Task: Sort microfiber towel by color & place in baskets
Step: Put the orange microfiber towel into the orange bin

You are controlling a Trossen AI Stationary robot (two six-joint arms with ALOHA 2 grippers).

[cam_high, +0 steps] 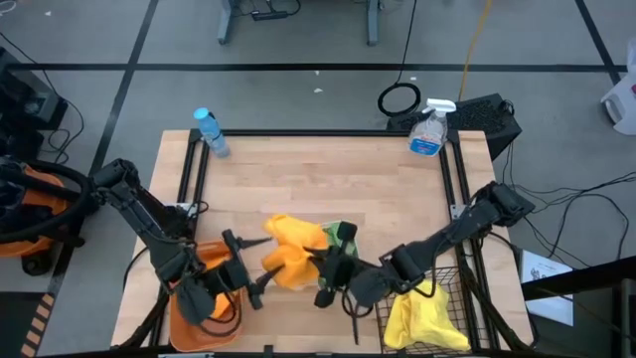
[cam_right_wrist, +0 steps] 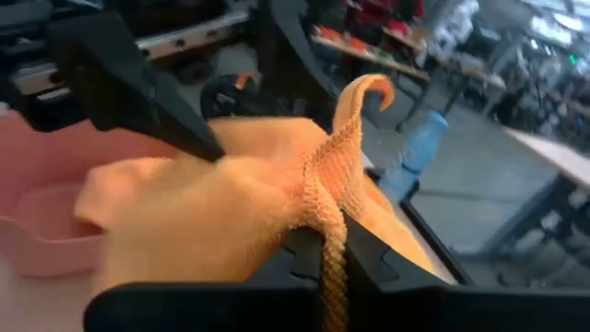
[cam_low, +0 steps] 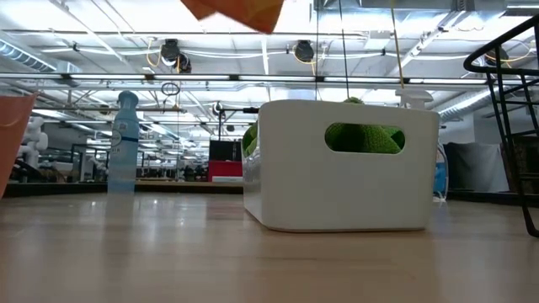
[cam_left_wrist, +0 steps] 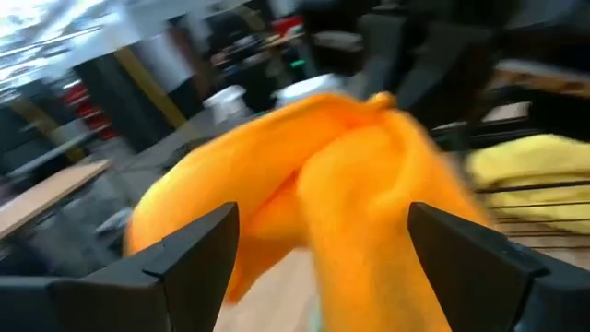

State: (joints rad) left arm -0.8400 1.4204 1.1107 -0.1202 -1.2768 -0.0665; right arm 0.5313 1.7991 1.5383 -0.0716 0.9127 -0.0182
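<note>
Pinching an orange microfiber towel [cam_right_wrist: 230, 212] tight in my right hand [cam_right_wrist: 324, 242], I hold it above the table [cam_high: 328, 184], while my left hand [cam_left_wrist: 313, 249], spread wide at nine o'clock of it, also touches the cloth beside the orange tub [cam_high: 189, 323].

An orange microfiber towel [cam_high: 290, 254] hangs between dark grippers, beside an orange plastic tub [cam_high: 187, 316], a white bin [cam_low: 341, 168] holding green towels [cam_low: 364, 138], a black wire-mesh basket [cam_high: 467, 288] holding a yellow towel [cam_high: 422, 316], on a light wooden table [cam_high: 328, 179].
</note>
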